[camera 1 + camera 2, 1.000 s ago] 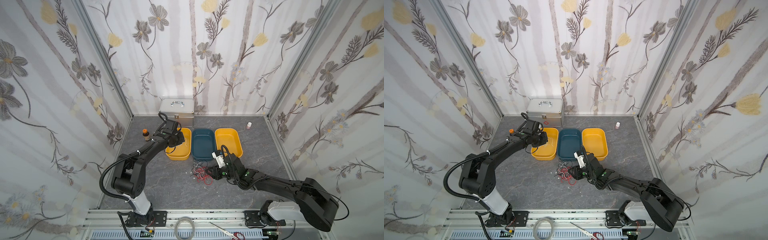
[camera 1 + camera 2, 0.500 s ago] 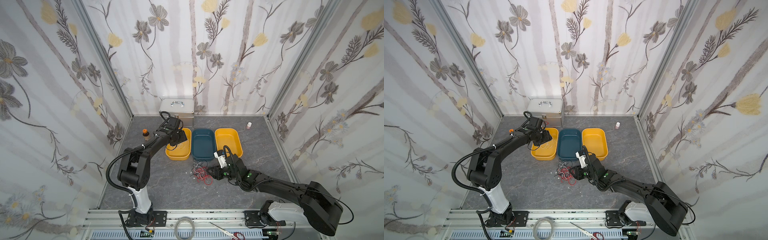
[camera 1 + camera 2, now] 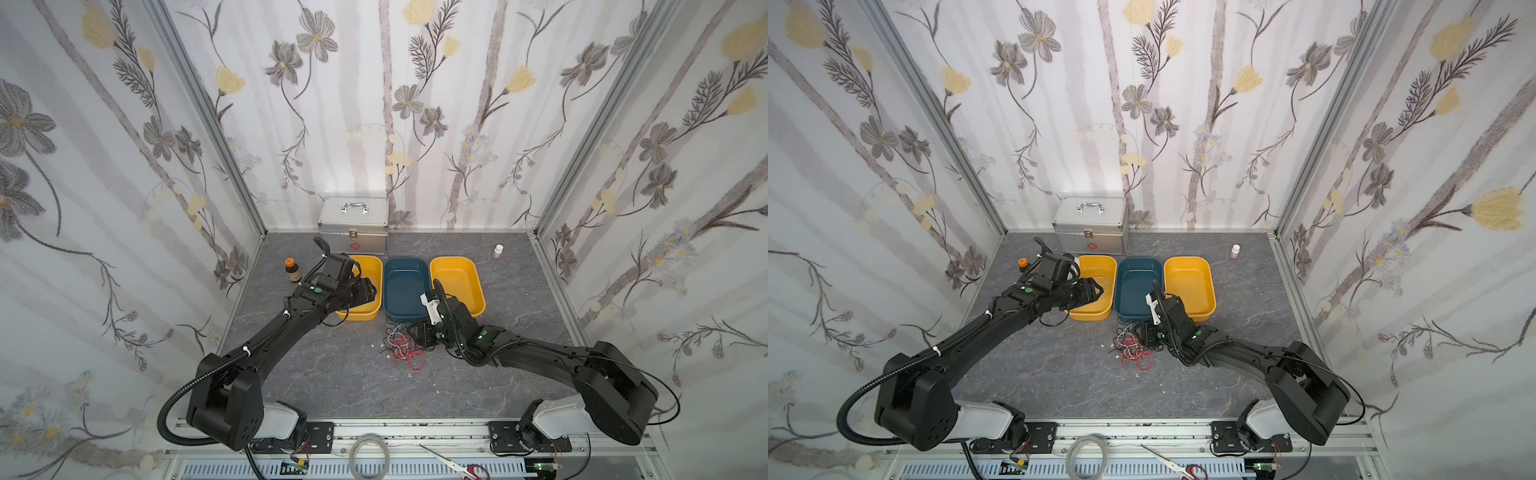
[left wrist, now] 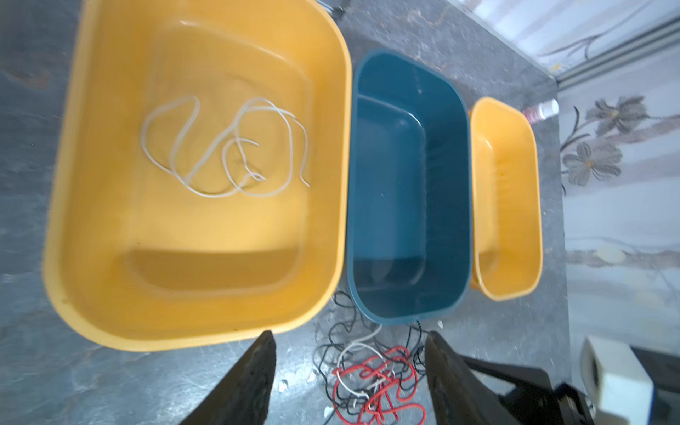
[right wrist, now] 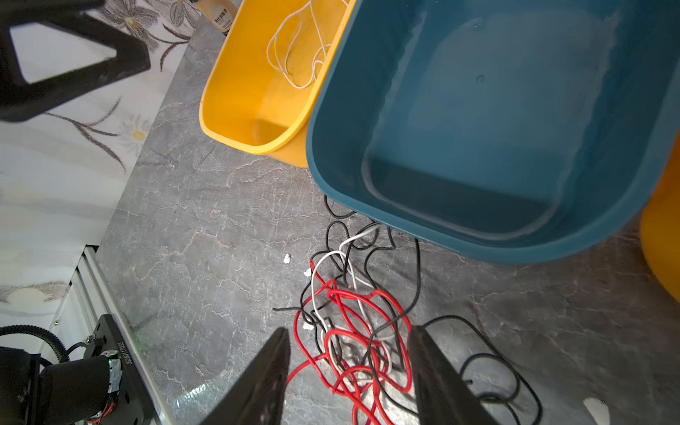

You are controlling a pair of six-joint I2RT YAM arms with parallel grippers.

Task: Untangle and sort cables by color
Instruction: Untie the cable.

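The right gripper (image 5: 347, 333) has its fingers spread, nothing pinched, and the red-black-white tangle of cables (image 5: 355, 316) sits lower centre of the right wrist frame, right in the gap, so I'd guess it's lining up a grab. The left gripper (image 4: 349, 335) is spread and empty too, moving above the yellow bin (image 4: 184, 342), where one white cable (image 4: 220, 147) lies loose upper left. The blue bin (image 4: 408, 318) beyond looks empty.

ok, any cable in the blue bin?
No, the blue bin is bare inside; the white cable lies in the yellow bin beside it.
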